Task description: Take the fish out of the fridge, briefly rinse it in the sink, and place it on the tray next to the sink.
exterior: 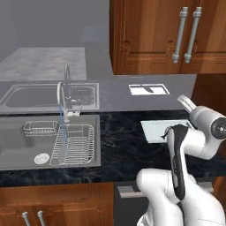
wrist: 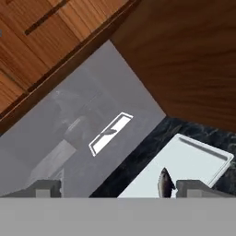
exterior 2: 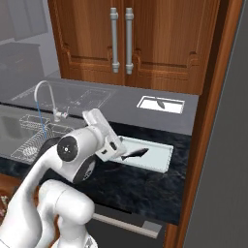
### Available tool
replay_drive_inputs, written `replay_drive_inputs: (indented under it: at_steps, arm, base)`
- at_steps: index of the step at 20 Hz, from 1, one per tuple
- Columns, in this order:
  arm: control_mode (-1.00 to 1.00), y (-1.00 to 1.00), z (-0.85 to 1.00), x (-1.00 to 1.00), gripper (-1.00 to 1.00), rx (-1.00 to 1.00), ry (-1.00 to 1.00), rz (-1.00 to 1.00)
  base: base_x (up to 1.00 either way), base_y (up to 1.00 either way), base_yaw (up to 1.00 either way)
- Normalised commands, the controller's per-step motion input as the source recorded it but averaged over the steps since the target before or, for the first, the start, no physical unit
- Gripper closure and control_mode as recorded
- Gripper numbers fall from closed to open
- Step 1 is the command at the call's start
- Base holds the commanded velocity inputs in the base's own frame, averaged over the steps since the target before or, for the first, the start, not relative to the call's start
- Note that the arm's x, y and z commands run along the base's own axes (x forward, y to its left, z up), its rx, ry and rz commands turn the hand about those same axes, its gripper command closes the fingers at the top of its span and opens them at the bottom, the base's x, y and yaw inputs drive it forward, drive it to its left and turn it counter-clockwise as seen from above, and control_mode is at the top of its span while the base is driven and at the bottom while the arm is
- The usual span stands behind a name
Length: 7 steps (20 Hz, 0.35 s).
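One fish (exterior 2: 135, 154) lying on tray (exterior 2: 162, 157), pincer (wrist: 117, 188) wide apart.

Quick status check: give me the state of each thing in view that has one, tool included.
Fish: lying on the tray, not held.
Tray: flat on the counter, right of the sink.
Tool: open, raised well clear of the tray and the fish.
Faucet: running, thin blue stream into the sink.
Cabinet doors: closed.

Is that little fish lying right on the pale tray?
Touching. In the right base view the fish lies flat on the tray, with no gap beneath.
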Motion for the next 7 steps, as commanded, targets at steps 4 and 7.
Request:
replay_drive_inputs:
  at_steps: [4,7]
  arm:
    - [-1.0,0.37,0.82,-1.0,-1.0,-0.05,-0.37,0.0]
    - [-1.0,0.46,0.7,-1.0,-1.0,-0.11,-0.47,0.0]
  base:
    - [0.0,0.0,0.0]
    - [0.0,0.0,0.0]
